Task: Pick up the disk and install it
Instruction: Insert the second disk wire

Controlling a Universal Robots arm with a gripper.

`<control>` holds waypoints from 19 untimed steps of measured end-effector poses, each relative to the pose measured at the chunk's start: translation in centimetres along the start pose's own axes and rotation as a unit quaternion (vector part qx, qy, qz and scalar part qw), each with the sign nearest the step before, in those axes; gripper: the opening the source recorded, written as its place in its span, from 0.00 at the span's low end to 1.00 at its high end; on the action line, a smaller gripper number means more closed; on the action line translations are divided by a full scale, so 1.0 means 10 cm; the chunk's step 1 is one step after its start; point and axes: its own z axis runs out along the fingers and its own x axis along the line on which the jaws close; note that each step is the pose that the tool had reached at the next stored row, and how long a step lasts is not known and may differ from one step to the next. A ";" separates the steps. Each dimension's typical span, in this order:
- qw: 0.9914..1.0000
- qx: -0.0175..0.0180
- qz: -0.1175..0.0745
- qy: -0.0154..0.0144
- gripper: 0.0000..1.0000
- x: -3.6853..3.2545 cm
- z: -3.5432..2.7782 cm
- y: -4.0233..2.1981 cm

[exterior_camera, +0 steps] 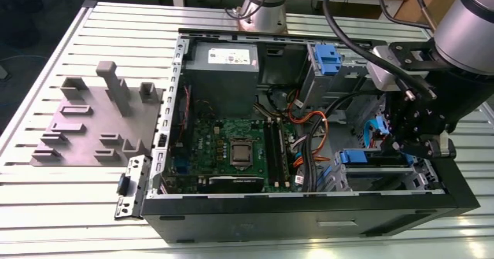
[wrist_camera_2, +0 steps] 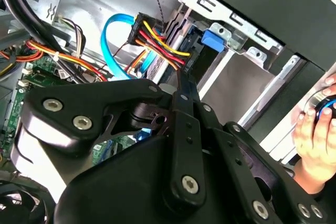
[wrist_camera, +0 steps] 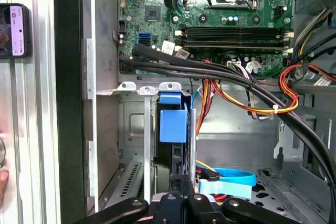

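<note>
Disk (wrist_camera: 172,124) slotted in drive bay (wrist_camera: 132,129); gripper (wrist_camera: 177,179) just beside its edge.

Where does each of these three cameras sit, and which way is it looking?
Exterior view: off the arm, above the table, looking down into the open computer case; the arm reaches in at the exterior view's right.
First wrist view: on the arm, looking past the gripper at the disk in its bay and the motherboard.
Second wrist view: on the arm, close behind the gripper, facing the disk and cables; a person's hand at the edge.
Shared: both wrist views show the gripper and the disk.
</note>
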 end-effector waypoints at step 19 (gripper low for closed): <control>1.000 -0.003 0.000 0.000 0.11 -0.002 -0.367 -0.028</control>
